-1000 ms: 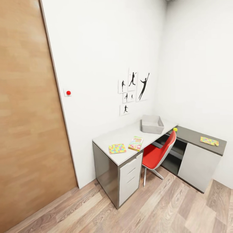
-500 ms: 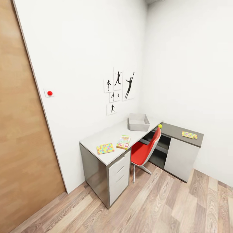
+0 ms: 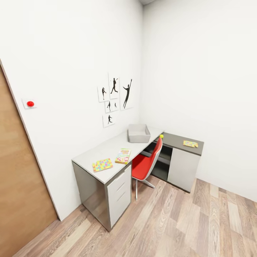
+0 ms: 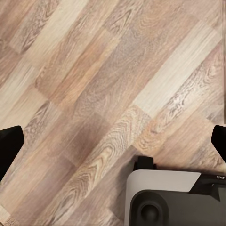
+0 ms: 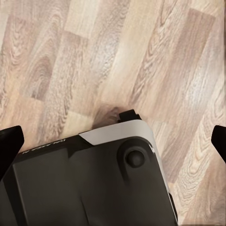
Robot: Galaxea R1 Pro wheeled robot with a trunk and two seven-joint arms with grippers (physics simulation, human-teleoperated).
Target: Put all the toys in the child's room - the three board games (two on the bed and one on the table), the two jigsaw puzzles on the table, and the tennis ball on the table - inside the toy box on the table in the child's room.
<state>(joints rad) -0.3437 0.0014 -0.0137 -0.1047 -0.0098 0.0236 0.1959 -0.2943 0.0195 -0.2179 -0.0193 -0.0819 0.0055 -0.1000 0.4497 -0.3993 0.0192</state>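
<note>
From where the head looks, the whole scene has slid leftward over the last second: the wooden door [image 3: 18,171] that took up a broad slab of the left side is now a narrow strip, and more of the right-hand wall and floor has opened up, so it is the robot turning, not the furniture moving. The table [image 3: 107,151] stands in the corner with the toy box [image 3: 139,133] at the back of its pale top, well apart from a jigsaw puzzle [image 3: 102,165] near the front end and a board game [image 3: 123,156] just beside it. The tennis ball [image 3: 161,136] peeks over the back of the red chair [image 3: 146,165], and the second jigsaw puzzle [image 3: 190,144] lies on the dark lower section. Nothing is in the box yet, I judge. The left wrist view looks down on plank floor [image 4: 94,84] and the robot's base [image 4: 174,197], the left gripper [image 4: 113,143] with its dark fingertips spread wide and empty. The right wrist view shows the same floor and base, the right gripper [image 5: 113,141] likewise spread and holding nothing.
</note>
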